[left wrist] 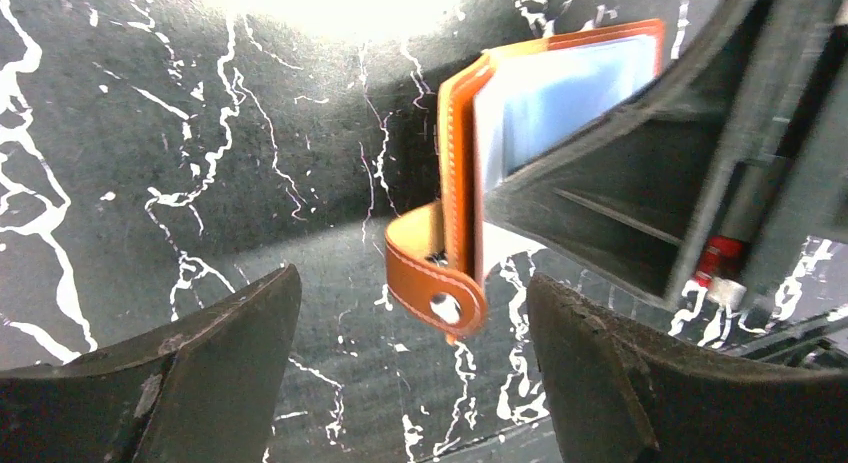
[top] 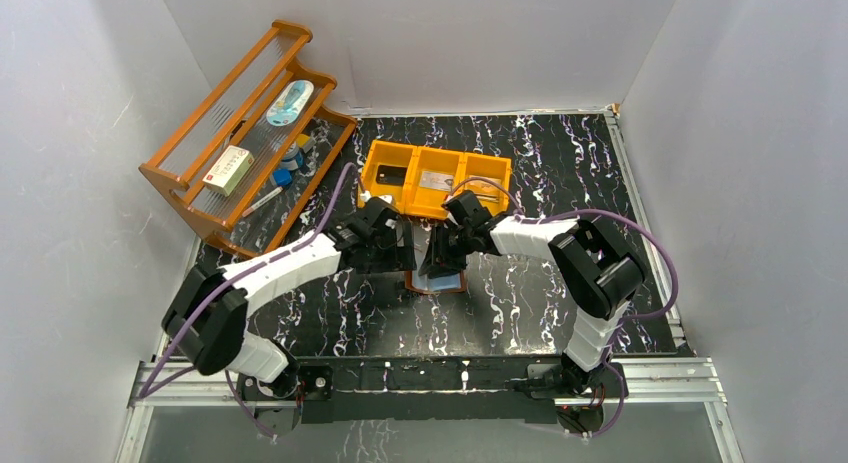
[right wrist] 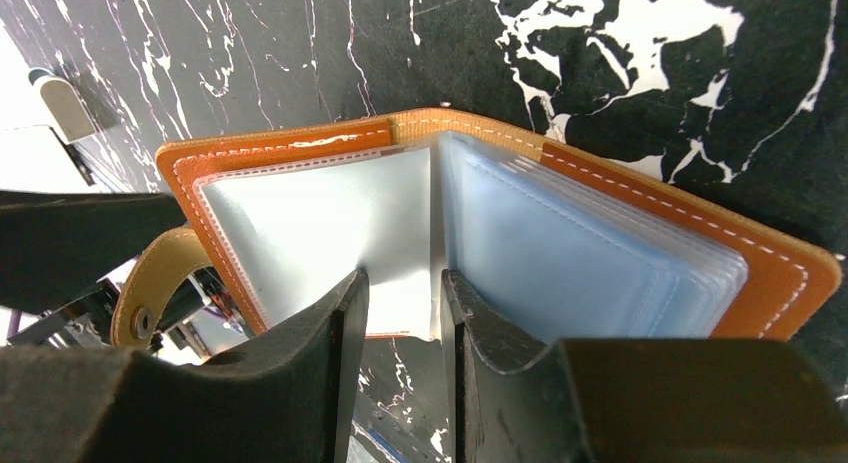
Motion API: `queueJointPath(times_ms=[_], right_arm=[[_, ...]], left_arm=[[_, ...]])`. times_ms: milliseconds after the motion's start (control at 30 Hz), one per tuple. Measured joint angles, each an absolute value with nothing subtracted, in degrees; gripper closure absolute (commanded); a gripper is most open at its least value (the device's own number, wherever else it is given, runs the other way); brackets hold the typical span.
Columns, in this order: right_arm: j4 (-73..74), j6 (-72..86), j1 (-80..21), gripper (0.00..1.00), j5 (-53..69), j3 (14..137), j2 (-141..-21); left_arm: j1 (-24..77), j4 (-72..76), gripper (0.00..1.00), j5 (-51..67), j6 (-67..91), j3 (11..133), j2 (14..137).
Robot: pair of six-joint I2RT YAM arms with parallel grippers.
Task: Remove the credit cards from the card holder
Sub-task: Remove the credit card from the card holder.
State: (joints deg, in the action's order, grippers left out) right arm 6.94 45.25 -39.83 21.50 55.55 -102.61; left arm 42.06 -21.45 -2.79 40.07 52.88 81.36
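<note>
A black desk (top: 560, 173) veined with white is seen. An open brown card holder (top: 437, 280) is laid on it beneath the fingers (right wrist: 345, 323), an orange bin (top: 436, 176) just beyond them, a wooden rack (top: 245, 143) far to their left.

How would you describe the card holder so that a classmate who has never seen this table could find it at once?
Start at the orange three-compartment plastic bin on the black marbled table; just in front of it, between the two arms, lies the small brown leather card holder. It is open like a book, with white stitching, a snap strap and pale-blue clear pockets, unlike anything on the wooden rack at far left.
</note>
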Motion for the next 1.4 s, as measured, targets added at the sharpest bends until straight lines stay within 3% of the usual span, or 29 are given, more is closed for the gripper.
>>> queueJointPath(times_ms=[267, 400, 600, 967, 1233, 1400], right_arm=[[4.99, 45.8, -39.75, 0.57, 22.65, 54.57, -102.52], [4.97, 45.8, -39.75, 0.53, 22.68, 54.54, -102.21], [9.26, 44.66, -39.75, 0.41, 18.96, 54.61, -97.93], [18.31, 44.66, -38.5, 0.42, 4.32, 54.94, -91.37], [17.8, 44.69, -38.35, 0.49, 5.37, 53.8, -91.48], [17.41, 44.77, -38.37, 0.44, 6.61, 53.71, -92.49]], left_arm=[[42.06, -19.66, 0.54, -1.63, 39.86, 52.88, 89.47], [42.06, -19.18, 0.64, -1.69, 39.66, 52.88, 89.47], [42.09, -18.63, 0.68, -0.86, 39.33, 52.8, 89.32], [42.09, -17.58, 0.68, 1.96, 38.57, 50.5, 89.12], [42.09, -17.1, 0.68, 3.07, 38.54, 50.26, 89.1], [42.09, -17.06, 0.68, 3.53, 38.54, 50.24, 89.1]])
